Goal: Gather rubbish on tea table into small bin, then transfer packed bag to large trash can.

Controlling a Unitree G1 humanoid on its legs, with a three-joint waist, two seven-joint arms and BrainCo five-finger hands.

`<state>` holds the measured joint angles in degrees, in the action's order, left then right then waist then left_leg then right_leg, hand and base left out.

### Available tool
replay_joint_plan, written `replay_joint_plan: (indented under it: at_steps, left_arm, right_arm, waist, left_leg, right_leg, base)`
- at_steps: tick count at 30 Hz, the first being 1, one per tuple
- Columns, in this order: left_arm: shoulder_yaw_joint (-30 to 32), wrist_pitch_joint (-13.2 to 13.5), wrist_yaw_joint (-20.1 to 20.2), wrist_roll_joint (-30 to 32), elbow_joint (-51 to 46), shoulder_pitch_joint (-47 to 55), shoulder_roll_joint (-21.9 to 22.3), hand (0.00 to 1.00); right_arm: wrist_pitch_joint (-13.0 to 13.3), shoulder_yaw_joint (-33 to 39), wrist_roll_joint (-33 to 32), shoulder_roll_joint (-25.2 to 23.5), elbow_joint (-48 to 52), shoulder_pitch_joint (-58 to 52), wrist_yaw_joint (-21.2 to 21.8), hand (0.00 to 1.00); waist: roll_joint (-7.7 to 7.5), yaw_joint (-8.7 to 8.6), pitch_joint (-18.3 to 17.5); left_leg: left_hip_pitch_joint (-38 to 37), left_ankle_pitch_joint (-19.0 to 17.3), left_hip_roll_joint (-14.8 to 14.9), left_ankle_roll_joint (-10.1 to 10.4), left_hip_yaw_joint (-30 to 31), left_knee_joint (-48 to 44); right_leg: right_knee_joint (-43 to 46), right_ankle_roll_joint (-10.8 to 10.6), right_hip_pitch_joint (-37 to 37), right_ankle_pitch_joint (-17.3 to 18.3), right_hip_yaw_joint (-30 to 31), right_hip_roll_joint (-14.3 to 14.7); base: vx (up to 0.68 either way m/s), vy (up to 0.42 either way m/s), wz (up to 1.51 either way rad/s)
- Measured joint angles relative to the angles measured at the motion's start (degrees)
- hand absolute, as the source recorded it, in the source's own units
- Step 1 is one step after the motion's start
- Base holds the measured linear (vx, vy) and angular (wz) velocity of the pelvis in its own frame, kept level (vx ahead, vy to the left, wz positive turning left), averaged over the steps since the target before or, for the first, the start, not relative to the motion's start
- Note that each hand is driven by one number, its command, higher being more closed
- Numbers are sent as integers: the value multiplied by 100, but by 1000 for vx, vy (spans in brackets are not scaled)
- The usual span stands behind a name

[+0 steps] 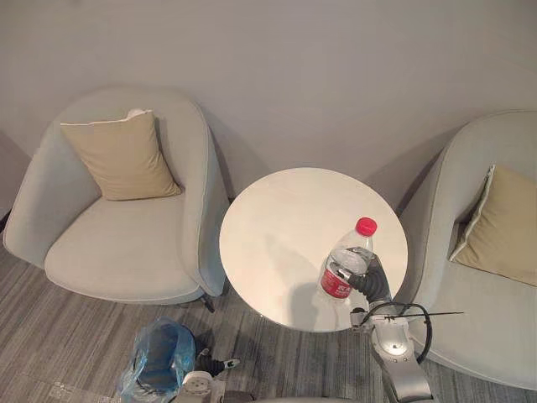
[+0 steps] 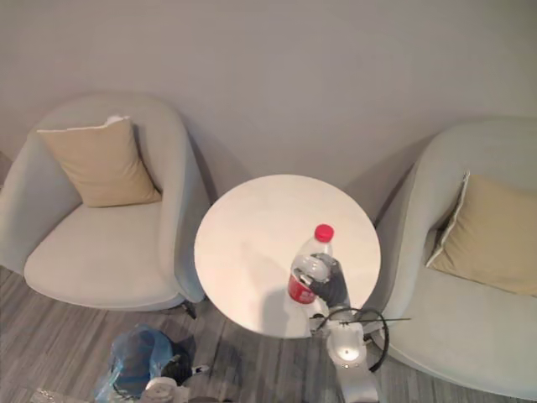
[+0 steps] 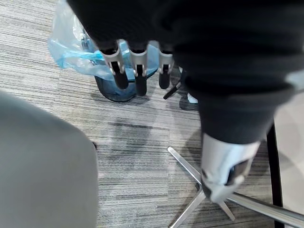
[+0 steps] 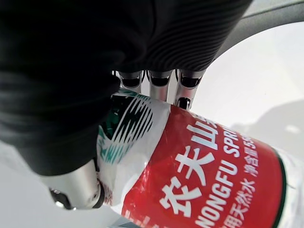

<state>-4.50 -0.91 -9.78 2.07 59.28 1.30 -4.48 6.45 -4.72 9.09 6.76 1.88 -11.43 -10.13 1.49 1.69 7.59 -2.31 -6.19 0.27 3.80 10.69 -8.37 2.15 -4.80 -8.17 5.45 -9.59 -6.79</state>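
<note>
The robot's right hand (image 1: 372, 282) is clamped on a clear plastic bottle (image 1: 347, 259) with a red cap and a red label. Its fingers (image 4: 156, 84) wrap round the far side of the label and its thumb presses the near side. The bottle leans slightly, cap uppermost, over the right front part of the round white table (image 1: 273, 222), directly above and ahead of the wrist. Whether its base touches the tabletop cannot be told. The left hand (image 3: 137, 67) hangs low on the other side, fingers straight and relaxed and holding nothing. It is just to the right of the small bin (image 1: 159, 356), which is lined with a blue bag and stands on the grey striped floor (image 1: 50, 336) in front of the left armchair (image 1: 117, 248). A second armchair (image 1: 491, 336) stands to the right of the table, and each armchair holds a tan cushion (image 1: 122, 156).
</note>
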Motion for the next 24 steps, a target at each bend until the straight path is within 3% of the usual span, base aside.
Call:
replay_joint_plan:
  at_steps: [3,5,7,9,10,11,12,13,14,15,16,18,22,24]
  left_arm:
    - [25,18,-5,-17,-38,-36,22,0]
    - [17,45,0,-13,-220,-61,98,0]
    - [5,58,4,-2,-337,-65,103,0]
    - [-43,42,10,33,-328,-92,77,0]
    - [-118,33,16,56,-269,-115,83,0]
    - [-171,15,15,102,-227,-120,73,0]
    - [-328,-4,21,212,-133,-110,80,0]
    - [-383,-12,24,239,-112,-110,84,0]
    - [-519,-62,46,291,-48,-126,140,0]
    - [-603,-93,66,323,-12,-140,156,0]
    - [-632,-109,126,390,-25,-145,113,0]
    - [-645,-105,120,417,-34,-151,49,0]
    - [-655,-96,113,456,-14,-78,8,0]
    - [-655,-97,116,459,-12,-76,-3,0]
  right_arm:
    - [-1,-22,1,66,1,20,-18,100]
    - [-4,-125,9,120,-1,302,-77,100]
    - [-5,-244,59,97,-1,531,-126,100]
    - [2,-240,203,52,-2,628,-140,100]
    - [-25,-186,218,59,-22,600,-165,100]
    - [-23,-150,219,57,-22,565,-189,100]
    - [-25,42,220,42,-23,512,-251,100]
    - [-27,103,221,42,-22,498,-268,100]
    - [-47,317,225,42,-20,451,-352,100]
    - [-69,431,227,18,-36,430,-385,100]
    - [-157,524,227,-85,-118,377,-424,100]
    - [-193,467,227,-228,-183,336,-425,100]
    - [-189,147,276,-277,-486,312,-381,100]
    - [-231,164,357,-271,-614,276,-362,100]
  waist:
    - [12,29,48]
    - [184,121,144]
    - [222,145,190]
    - [113,77,261]
    - [132,40,236]
    - [145,-16,228]
    - [154,-218,221]
    - [167,-267,211]
    - [312,-407,150]
    - [362,-455,139]
    - [220,-404,171]
    - [107,-339,162]
    - [143,-304,149]
    - [154,-320,163]
  left_leg:
    - [379,223,-142,56,422,-139]
    - [1018,277,-119,71,185,-740]
    - [1347,494,-94,62,-89,-862]
    - [1195,703,-46,36,-424,-336]
    - [1167,215,125,-192,-1114,-1029]
    - [1041,49,231,-205,-1456,-1256]
    - [599,-129,432,-124,-2124,-1110]
    - [477,-112,447,-95,-2234,-933]
    - [88,-33,536,80,-2284,-8]
    - [-41,-34,537,89,-2253,397]
    - [-146,89,459,124,-2243,767]
    - [-219,111,362,93,-2254,745]
    - [-377,146,152,-37,-2228,815]
    - [-340,176,107,-105,-2059,867]
  right_leg:
    - [-12,15,79,-24,-466,-72]
    - [323,99,453,23,-605,8]
    - [356,269,638,87,-628,53]
    - [273,358,780,-37,-936,-165]
    - [343,380,833,-67,-1102,-226]
    - [351,378,825,-79,-1203,-264]
    - [348,339,785,-152,-1448,-347]
    - [368,311,795,-188,-1499,-335]
    - [323,238,852,-292,-1689,-249]
    - [293,222,880,-343,-1801,-196]
    - [165,182,864,-522,-1815,-200]
    - [20,140,757,-654,-1713,-249]
    - [78,38,636,-694,-1558,-434]
    - [432,-18,805,-369,-1340,-469]
  base:
    - [-120,-43,100]
    - [-195,-25,54]
    - [-229,-43,46]
    - [-301,-39,61]
    - [-260,-17,62]
    - [-209,29,87]
    - [-126,78,79]
    - [-120,139,111]
    - [-69,124,87]
    - [-124,208,91]
    - [-118,174,45]
    - [-97,130,0]
    - [-126,102,-8]
    - [-103,26,32]
